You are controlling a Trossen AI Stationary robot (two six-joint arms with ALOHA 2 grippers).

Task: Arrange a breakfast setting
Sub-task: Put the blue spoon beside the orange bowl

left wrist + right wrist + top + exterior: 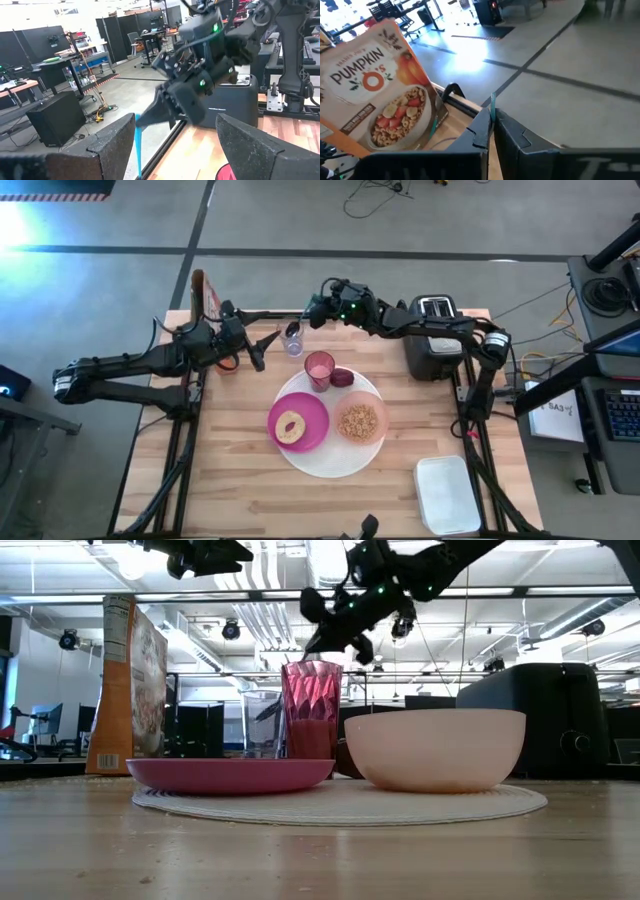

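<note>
Holding a thin teal spoon (492, 107), right tool (312, 308) clamped, left tool (258, 352) open.

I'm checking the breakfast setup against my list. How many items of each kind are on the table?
Plates: 1, magenta plate
Bowls: 1
Cups: 2, pink tumbler, clear glass
Food: 3, bagel, dark fruit, cereal box
Toasters: 1
Total: 8
</note>
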